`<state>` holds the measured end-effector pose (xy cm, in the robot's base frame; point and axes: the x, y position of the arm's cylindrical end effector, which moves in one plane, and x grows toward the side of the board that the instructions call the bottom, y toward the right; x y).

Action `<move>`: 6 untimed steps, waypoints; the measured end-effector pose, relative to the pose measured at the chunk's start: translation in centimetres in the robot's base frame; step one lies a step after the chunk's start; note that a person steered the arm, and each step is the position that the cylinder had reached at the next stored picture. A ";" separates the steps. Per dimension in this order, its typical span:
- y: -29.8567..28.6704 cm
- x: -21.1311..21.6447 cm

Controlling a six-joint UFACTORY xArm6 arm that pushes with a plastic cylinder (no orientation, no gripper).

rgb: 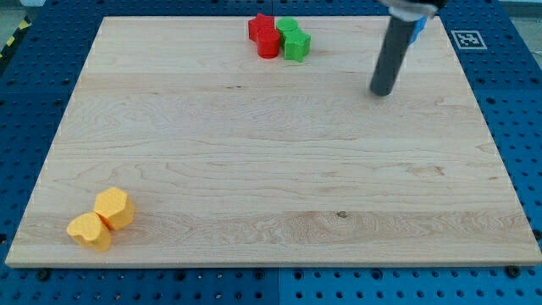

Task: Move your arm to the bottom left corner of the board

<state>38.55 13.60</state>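
My tip (pixel 383 92) is at the lower end of the dark rod, near the view's top right of the wooden board (pixel 271 169). Two yellow blocks sit near the board's bottom left corner: a hexagonal one (pixel 114 207) and another (pixel 90 230) touching it on its lower left. They are far from my tip. At the view's top centre two red blocks (pixel 264 34) and two green blocks (pixel 293 39) stand clustered together, to the left of my tip.
A blue block (pixel 417 27) is partly hidden behind the rod at the top right. A black-and-white marker tag (pixel 467 39) lies off the board at the top right. Blue perforated table surrounds the board.
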 end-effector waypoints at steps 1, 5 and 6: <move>-8.1 3.0; -43.3 14.2; -43.5 21.0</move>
